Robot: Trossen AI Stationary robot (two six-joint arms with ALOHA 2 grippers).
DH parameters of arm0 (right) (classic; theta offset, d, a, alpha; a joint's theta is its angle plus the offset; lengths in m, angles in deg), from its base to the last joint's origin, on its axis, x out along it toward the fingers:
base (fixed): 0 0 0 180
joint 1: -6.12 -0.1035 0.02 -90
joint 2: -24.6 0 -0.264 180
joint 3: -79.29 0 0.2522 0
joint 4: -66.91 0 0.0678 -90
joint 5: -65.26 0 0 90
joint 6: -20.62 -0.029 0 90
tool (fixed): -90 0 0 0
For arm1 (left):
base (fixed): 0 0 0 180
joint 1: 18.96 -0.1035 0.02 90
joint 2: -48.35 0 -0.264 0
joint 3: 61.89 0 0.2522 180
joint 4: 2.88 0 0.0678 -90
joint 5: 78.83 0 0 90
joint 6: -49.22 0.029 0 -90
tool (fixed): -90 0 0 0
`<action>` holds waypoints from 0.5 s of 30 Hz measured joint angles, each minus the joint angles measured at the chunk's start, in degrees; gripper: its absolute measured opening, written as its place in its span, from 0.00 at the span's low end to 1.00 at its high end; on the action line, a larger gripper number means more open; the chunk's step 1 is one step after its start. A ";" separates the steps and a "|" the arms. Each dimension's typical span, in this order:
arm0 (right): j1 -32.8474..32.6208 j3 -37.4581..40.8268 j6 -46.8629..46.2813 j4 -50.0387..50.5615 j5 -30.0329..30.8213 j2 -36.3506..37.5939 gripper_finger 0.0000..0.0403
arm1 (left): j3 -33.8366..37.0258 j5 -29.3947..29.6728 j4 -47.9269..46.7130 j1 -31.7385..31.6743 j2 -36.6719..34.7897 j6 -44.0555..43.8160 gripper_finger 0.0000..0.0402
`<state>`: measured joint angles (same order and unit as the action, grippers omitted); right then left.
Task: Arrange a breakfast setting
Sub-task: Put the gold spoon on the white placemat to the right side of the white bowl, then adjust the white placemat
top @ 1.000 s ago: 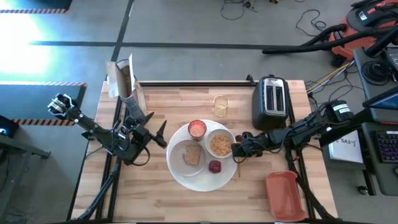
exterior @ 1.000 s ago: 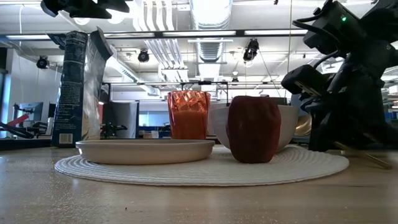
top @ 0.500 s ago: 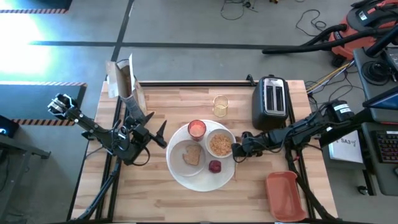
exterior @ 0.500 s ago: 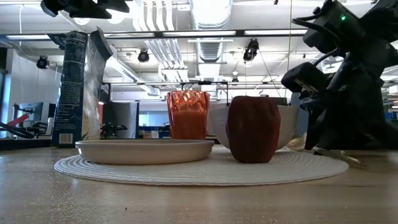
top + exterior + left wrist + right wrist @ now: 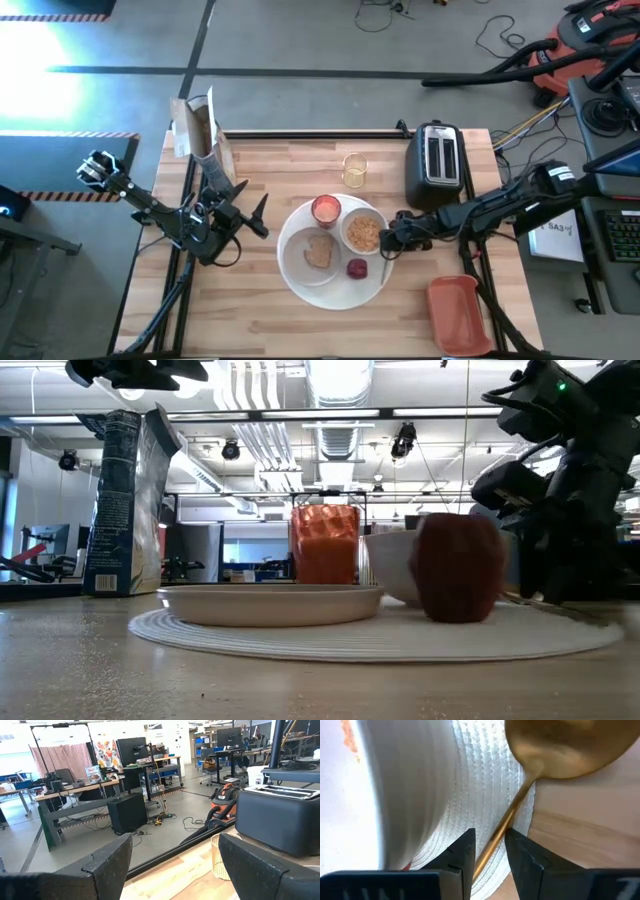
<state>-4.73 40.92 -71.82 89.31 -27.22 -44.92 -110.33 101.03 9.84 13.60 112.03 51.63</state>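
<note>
Smaller white plate (image 5: 270, 603), pink-red cup (image 5: 324, 544), white bowl (image 5: 395, 565), dark-red fruit (image 5: 459, 567) on woven mat (image 5: 380, 639).

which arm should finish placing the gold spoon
Right. The right gripper sits at the large round white woven mat beside the white bowl, its jaws already straddling the gold spoon handle. The left gripper hovers open well off to the left, holding nothing.

Overhead and table-level views share the white bowl (image 5: 363, 232); wrist views sit close.
</note>
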 joint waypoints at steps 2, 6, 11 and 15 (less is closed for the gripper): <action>0.02 0.15 -0.13 0.65 -0.07 1.90 0.25 | 0.00 0.00 0.02 0.00 0.00 0.00 0.70; 0.02 -1.05 2.54 -0.05 2.50 5.62 0.24 | -0.02 -0.46 0.04 0.00 0.00 0.00 0.70; 0.05 -4.18 7.89 0.14 3.87 7.72 0.23 | -0.17 -0.47 0.25 0.00 0.00 0.00 0.70; 0.05 -7.65 9.67 6.34 3.52 7.96 0.23 | -0.17 -0.48 0.40 0.00 0.00 0.00 0.70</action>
<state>-4.69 33.27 -62.15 95.65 -23.70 -36.97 -110.50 100.55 10.24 13.60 112.03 51.63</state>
